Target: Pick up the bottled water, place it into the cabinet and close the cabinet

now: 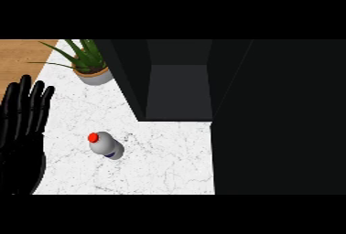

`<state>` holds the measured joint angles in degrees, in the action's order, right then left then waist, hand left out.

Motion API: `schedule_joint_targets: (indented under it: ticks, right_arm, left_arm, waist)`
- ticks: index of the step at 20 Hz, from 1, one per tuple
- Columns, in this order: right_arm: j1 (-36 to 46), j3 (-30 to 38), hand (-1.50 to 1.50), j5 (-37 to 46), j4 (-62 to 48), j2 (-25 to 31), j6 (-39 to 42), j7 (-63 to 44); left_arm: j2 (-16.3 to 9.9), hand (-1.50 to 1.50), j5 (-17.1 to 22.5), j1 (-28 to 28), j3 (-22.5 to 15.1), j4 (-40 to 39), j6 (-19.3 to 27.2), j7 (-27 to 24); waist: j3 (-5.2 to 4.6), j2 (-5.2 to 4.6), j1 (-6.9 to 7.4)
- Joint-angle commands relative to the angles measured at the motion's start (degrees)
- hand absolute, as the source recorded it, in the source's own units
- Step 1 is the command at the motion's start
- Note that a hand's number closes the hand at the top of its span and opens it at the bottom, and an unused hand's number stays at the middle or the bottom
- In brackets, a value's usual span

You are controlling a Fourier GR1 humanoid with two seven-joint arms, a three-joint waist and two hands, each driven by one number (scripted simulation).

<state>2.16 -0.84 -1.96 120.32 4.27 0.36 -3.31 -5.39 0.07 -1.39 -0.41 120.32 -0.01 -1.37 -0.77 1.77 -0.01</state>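
Resting at the view's left edge, the robot's left hand (24,128) shows as a black shape with its fingers straight and pointing up, holding nothing; it lies well to the left of the bottled water (106,145) and does not touch it. Only this hand appears; the right hand shows nowhere in the head view. The bottled water stands on the white marbled bench (162,169), seen from almost straight above, so its red cap (93,137) sits toward the upper left of its pale grey body, and a dark band of label shows on the body's lower side. Up and to the right of the bottled water the cabinet (177,80) stands open, a dark box with a grey inner floor or back panel between two dark side walls; its lower edge ends just above and right of the bottle, with bare bench between them. Right of the bottled water, past a stretch of bench, a large black surface fills the view's right side; what it belongs to I cannot tell. Above the bottled water, near the bench's far left corner, a potted plant (86,64) with long green leaves sits in a pale round pot, beside a strip of wooden surface (24,59).
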Motion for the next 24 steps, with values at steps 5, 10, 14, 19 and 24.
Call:
schedule_joint_targets:
  ticks: [5, 10, 14, 19, 24]
  right_arm:
    - [-6.9, -2.6, -1.50, 4.2, 4.9, -0.3, -0.1, 2.7]
    - [-11.1, -9.7, -1.50, -2.2, 10.4, -0.7, 4.3, -5.3]
    - [-17.0, -10.7, -1.50, -3.6, 19.1, 1.0, 5.3, -9.0]
    - [-18.0, -13.6, -1.50, -1.7, 25.2, 0.8, 3.7, -14.5]
    - [-14.4, -17.3, -1.50, 2.2, 24.8, -1.9, 0.2, -17.4]
  left_arm:
    - [-11.0, -1.50, 19.1, -0.6, 2.4, -1.0, -22.0, -4.0]
    - [-11.6, -1.50, 38.4, -5.8, -0.3, -2.0, -26.7, 8.2]
    - [-17.9, -1.50, 52.8, -7.4, 5.1, 3.9, -24.9, 15.9]
    - [-23.9, -1.50, 65.2, -13.4, 14.0, 10.5, -25.7, 19.7]
    - [-25.3, -1.50, 70.2, -13.6, 20.0, 9.3, -26.3, 23.6]
  waist:
    - [0.60, -1.51, -0.59]
    - [0.66, -1.34, -0.33]
    - [0.77, -1.33, -0.34]
    - [0.75, -1.51, 0.44]
    - [0.74, -1.64, 0.29]
